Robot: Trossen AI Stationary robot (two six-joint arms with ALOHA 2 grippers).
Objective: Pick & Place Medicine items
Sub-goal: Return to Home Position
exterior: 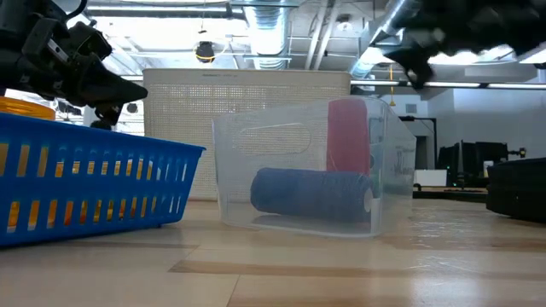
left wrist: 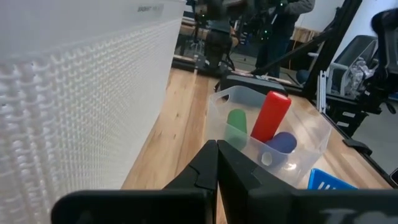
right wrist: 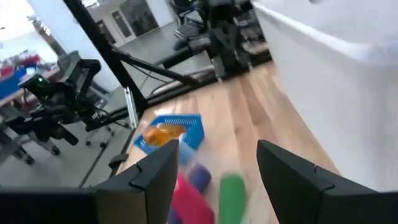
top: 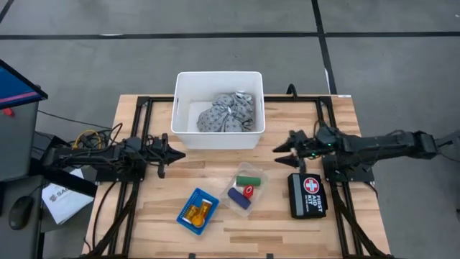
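Note:
The grey patterned bundle (top: 228, 114) lies inside the white bin (top: 182, 108). The red (top: 249, 191), green (top: 249, 180) and dark-blue (top: 238, 198) cylinders sit in a clear tub (top: 257, 173). In the low view the red cylinder (exterior: 348, 136) stands on end and the blue one (exterior: 311, 194) lies flat. Orange pill bottles (top: 198, 211) lie in a blue basket (top: 186, 219). My left gripper (top: 177, 153) is shut, hovering in front of the bin's left part. My right gripper (top: 281, 148) is open, off the bin's right front corner, above the table.
A black first-aid kit (top: 307, 194) lies on the table under my right arm. The white bin's wall (left wrist: 81, 93) stands close beside my left gripper (left wrist: 216, 163). Bare wood (top: 215, 162) lies between the bin and the two small containers.

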